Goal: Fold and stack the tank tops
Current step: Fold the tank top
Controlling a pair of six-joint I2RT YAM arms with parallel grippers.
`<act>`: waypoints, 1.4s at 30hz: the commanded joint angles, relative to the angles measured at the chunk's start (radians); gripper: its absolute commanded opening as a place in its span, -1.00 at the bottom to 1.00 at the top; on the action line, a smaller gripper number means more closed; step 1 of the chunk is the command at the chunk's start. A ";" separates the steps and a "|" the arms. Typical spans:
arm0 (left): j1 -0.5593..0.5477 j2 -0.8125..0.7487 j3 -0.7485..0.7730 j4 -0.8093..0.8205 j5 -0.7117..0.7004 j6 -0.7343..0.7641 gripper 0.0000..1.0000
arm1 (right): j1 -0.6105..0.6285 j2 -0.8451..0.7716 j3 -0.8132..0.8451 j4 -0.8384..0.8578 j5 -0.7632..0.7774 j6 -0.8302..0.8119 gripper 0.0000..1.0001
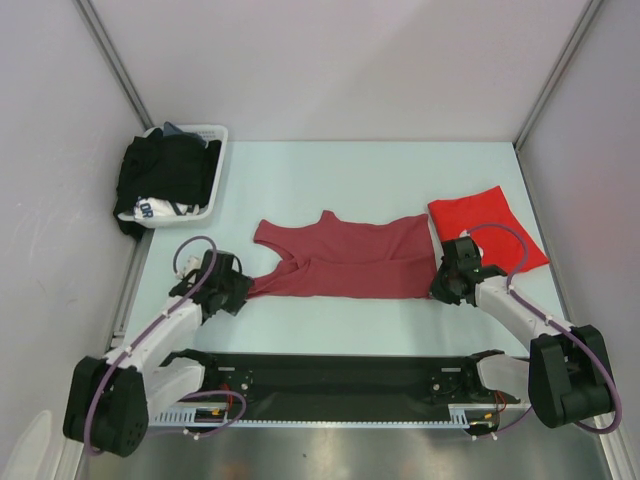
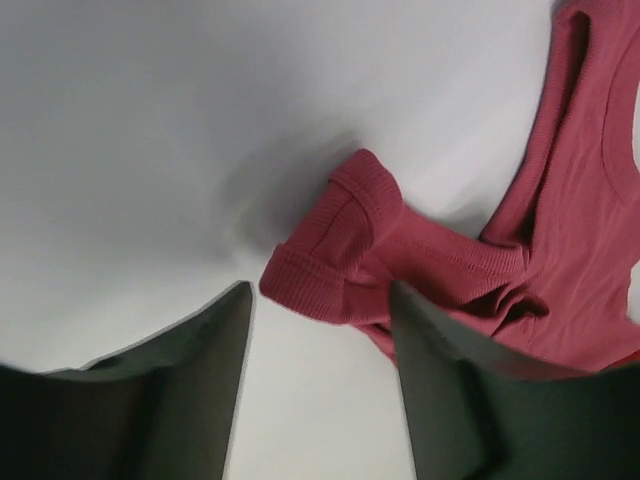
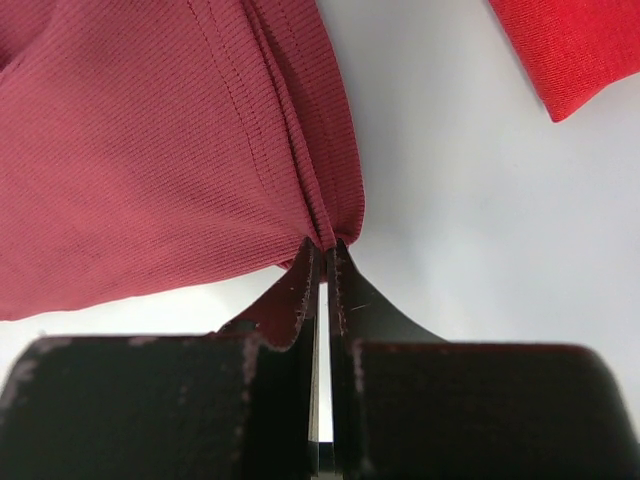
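The maroon tank top (image 1: 345,262) lies spread across the middle of the table, straps to the left. My left gripper (image 1: 238,292) is open at its near-left strap end; in the left wrist view the bunched strap (image 2: 340,255) lies just ahead of the gripper (image 2: 320,300), not gripped. My right gripper (image 1: 440,285) is shut on the top's near-right hem corner (image 3: 325,215), the gripper (image 3: 325,250) pinching folded cloth. The bright red tank top (image 1: 487,228) lies folded at the right and also shows in the right wrist view (image 3: 575,45).
A white basket (image 1: 214,170) at the back left holds black garments (image 1: 165,170) and a white cloth with dark lettering (image 1: 150,210). Grey walls enclose the table on three sides. A black bar (image 1: 340,375) runs along the near edge.
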 commanded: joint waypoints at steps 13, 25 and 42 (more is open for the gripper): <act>0.124 0.209 0.204 -0.133 0.089 0.058 -0.99 | -0.005 -0.010 0.021 0.007 -0.006 -0.015 -1.00; 0.150 0.463 0.458 -0.335 0.091 0.006 -0.99 | -0.005 0.024 0.008 0.033 -0.007 -0.008 -1.00; 0.305 0.723 0.538 -0.603 0.065 0.135 -0.99 | 0.106 -0.058 -0.015 -0.135 0.005 0.097 -1.00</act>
